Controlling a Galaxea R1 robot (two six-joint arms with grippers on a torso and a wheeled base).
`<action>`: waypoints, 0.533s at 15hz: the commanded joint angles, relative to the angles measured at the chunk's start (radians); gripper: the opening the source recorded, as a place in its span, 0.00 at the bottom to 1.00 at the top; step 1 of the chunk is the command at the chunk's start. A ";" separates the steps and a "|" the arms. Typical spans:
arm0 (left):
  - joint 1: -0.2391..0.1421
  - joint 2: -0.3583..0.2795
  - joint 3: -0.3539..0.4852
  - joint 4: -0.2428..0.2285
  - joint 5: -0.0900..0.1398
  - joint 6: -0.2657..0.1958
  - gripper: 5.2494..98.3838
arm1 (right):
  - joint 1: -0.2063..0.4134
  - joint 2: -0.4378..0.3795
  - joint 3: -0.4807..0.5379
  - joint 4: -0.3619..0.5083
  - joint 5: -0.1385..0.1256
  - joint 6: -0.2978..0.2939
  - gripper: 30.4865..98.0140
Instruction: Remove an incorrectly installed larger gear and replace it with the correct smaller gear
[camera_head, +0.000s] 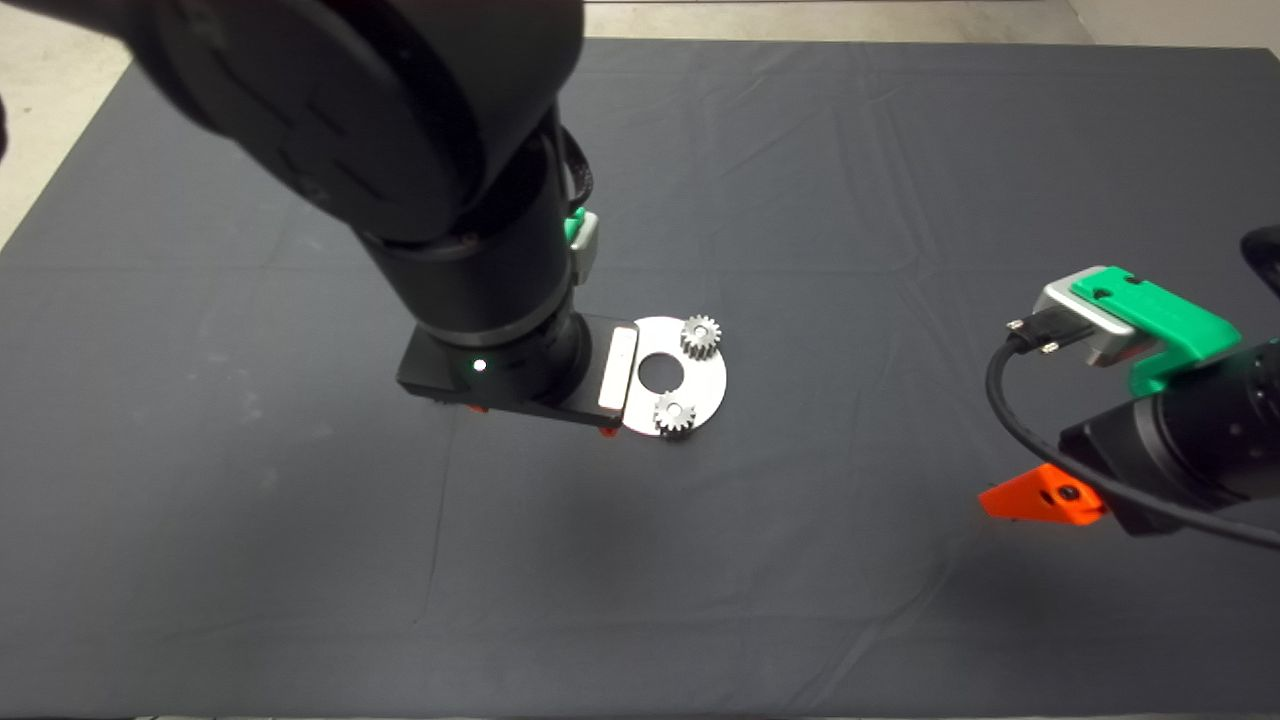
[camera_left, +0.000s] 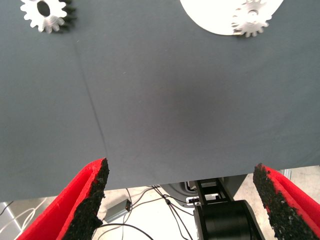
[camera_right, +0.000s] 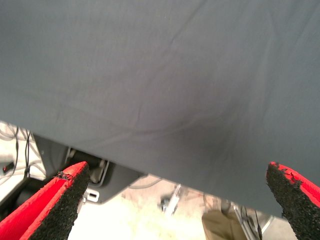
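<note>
left gripper (camera_left: 180, 200) jaws spread, empty, over bare tabletop | larger gear (camera_left: 46, 13) off plate on tabletop, ahead of jaws, offset sideways; 2 small gears (camera_head: 701, 336) on plate | right gripper (camera_right: 175, 200) spread, well apart; left arm nearer

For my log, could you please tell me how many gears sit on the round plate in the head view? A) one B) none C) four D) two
D: two small gears stand on the plate, either side of its centre hole; the left arm covers the plate's left edge.
</note>
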 joint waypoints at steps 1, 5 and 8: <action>-0.022 -0.017 0.067 -0.019 0.067 -0.032 0.73 | 0.012 0.005 0.010 -0.043 -0.068 0.018 0.93; -0.022 -0.041 0.091 -0.014 0.068 -0.047 0.73 | 0.015 -0.035 0.035 -0.078 -0.065 0.019 0.93; -0.023 -0.106 0.126 -0.011 0.065 -0.046 0.73 | 0.032 -0.024 0.027 -0.082 -0.052 0.021 0.93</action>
